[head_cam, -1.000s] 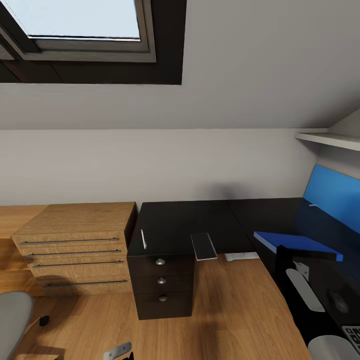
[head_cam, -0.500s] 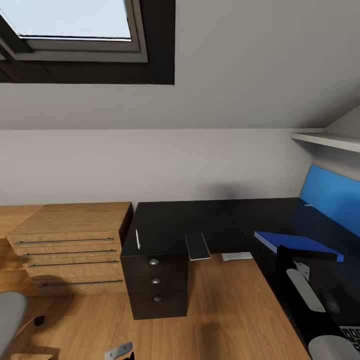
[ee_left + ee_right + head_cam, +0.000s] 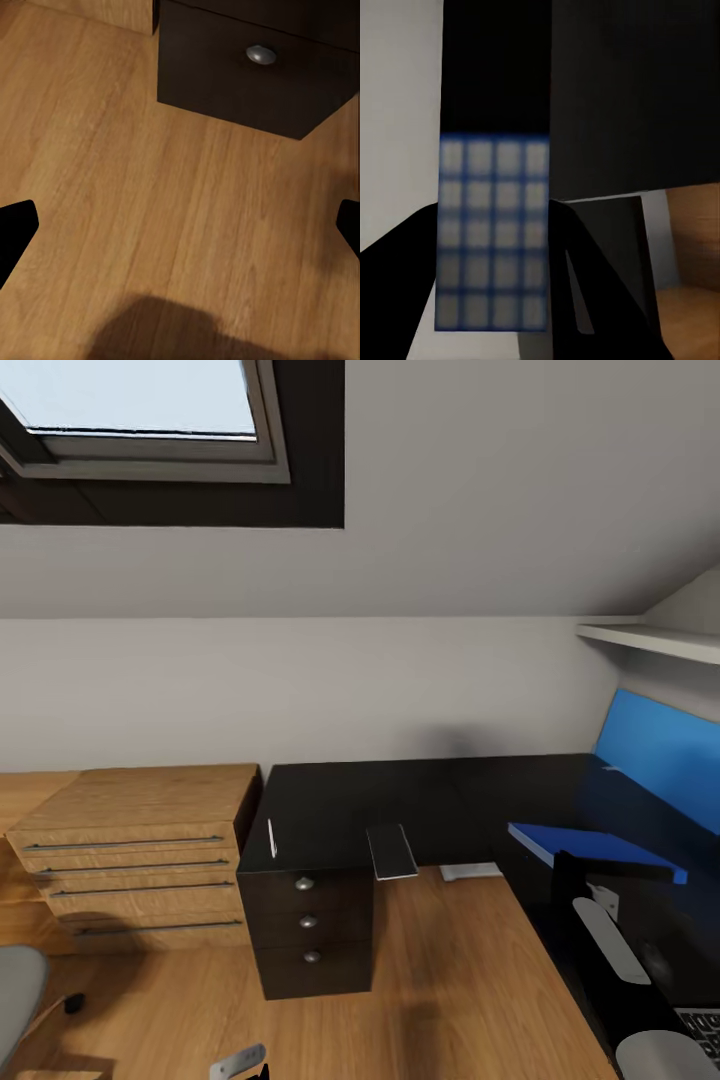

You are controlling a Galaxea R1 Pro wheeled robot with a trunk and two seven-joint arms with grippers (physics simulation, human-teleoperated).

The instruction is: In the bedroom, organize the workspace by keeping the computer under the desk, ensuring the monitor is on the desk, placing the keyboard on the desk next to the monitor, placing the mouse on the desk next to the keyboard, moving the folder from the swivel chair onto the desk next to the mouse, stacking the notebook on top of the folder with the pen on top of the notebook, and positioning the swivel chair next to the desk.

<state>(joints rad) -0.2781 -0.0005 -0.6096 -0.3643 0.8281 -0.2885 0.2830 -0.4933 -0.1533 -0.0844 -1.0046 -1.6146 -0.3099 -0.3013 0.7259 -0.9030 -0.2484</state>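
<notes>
The long L-shaped desk (image 3: 420, 800) with a glossy black top stands against the pale wall, under a sloped ceiling with a skylight (image 3: 140, 400). A black three-drawer unit (image 3: 308, 930) with round silver knobs sits under the desk's near corner, and a light wooden dresser (image 3: 130, 850) with long bar handles stands just beside that unit, on the side away from the desk's long wing.

On the desk top above the drawer unit lies the thin short white pen (image 3: 272, 838). Near it, further along the front edge, the thin flat grey notebook (image 3: 392, 852) lies partly over the edge. The thin bright blue folder (image 3: 595, 848) is held in the right tool above the desk's side wing, below the long blue wall panel (image 3: 655, 745). A corner of the dark-keyed keyboard (image 3: 703, 1028) shows at the near end of that wing. A small white flat thing (image 3: 470, 871) lies on the wooden floor (image 3: 450, 980) under the desk. The grey seat of the swivel chair (image 3: 18, 990) shows well apart from the desk, past the dresser.

In the left wrist view the left tool (image 3: 180, 232) has its two dark fingertips (image 3: 15, 229) spread wide over the floor, with a drawer knob (image 3: 260, 54) ahead. In the right wrist view the right tool (image 3: 487, 247) shows dark fingers (image 3: 401, 285) around a blurred checkered strip; it is holding the folder.
</notes>
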